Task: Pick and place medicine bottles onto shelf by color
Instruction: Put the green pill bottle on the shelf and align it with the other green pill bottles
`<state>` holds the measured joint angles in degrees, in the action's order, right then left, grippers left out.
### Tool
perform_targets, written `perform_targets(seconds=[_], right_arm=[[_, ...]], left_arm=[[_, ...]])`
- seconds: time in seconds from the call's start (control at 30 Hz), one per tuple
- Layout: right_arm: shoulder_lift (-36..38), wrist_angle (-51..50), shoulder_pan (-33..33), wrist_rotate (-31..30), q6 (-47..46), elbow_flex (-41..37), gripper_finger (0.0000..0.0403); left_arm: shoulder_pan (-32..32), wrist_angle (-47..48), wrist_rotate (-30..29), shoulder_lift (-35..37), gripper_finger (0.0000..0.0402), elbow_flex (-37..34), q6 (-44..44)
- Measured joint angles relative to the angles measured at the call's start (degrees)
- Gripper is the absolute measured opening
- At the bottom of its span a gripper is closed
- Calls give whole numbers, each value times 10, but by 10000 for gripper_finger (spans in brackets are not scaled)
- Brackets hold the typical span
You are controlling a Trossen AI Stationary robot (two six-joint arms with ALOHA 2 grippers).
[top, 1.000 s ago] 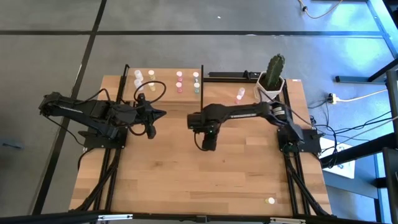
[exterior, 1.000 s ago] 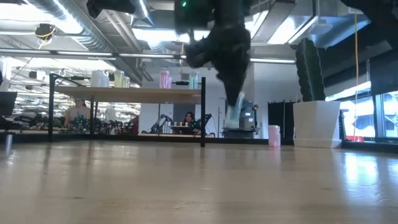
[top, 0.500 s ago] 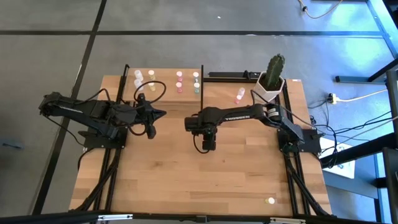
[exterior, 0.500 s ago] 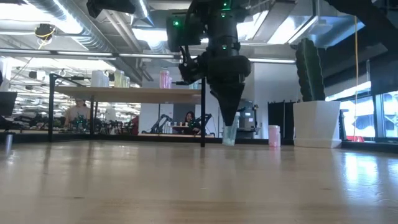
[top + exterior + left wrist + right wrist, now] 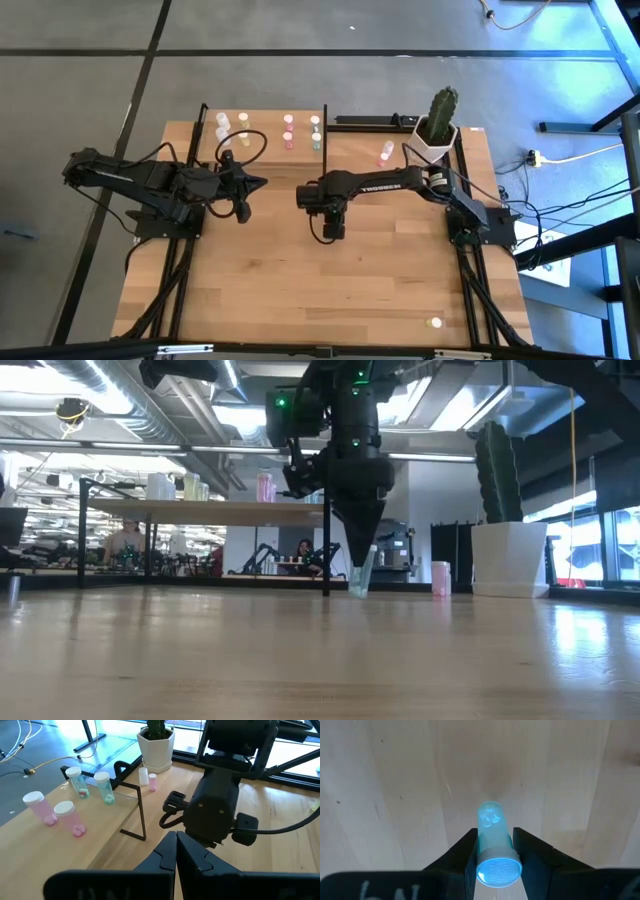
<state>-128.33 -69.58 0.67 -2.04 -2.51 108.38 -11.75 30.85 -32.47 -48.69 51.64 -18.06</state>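
Note:
My right gripper [image 5: 331,228] stands over the middle of the table, pointing down, shut on a pale green medicine bottle [image 5: 360,573] with a white cap [image 5: 499,870]. The shelf [image 5: 262,112] stands at the far left-centre of the table. On it stand white [image 5: 222,122], pale yellow [image 5: 243,121], pink [image 5: 288,130] and green [image 5: 315,130] bottles. My left gripper [image 5: 262,182] waits shut, raised in front of the shelf, with nothing in it [image 5: 176,851]. My right gripper pinches the bottle's upper body just under the cap [image 5: 495,851] between its two fingers [image 5: 468,851]. The fingers come from above, pointing down. The bottle hangs upright, cap up, its lower part [image 5: 359,582] sticking out below the fingertips. I cannot tell whether its base touches the tabletop.
A white pot with a cactus [image 5: 438,128] stands at the far right, with a pink bottle [image 5: 386,152] on the table beside it. Another small bottle [image 5: 435,322] lies near the front right edge. Bare wood surrounds the right gripper.
My right gripper has come down toward the tabletop with the green bottle and shifted slightly toward the table's left. The bottle now hangs upright close to the wood.

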Motion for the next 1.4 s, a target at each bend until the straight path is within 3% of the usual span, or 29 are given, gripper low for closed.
perform_targets(seconds=[0.33, 0.8, 1.23, 1.4], right_arm=[[0, 12, 0, 1, -3, 0, 120], [0, 26, 0, 1, -4, 0, 164], [0, 19, 8, 1, -1, 15, 167], [1, -21, 22, 49, 11, 52, 168]], left_arm=[[0, 0, 0, 0, 1, 0, 0], [0, 0, 0, 0, 1, 0, 0], [0, 0, 0, 0, 1, 0, 0], [0, 0, 0, 0, 1, 0, 2]])
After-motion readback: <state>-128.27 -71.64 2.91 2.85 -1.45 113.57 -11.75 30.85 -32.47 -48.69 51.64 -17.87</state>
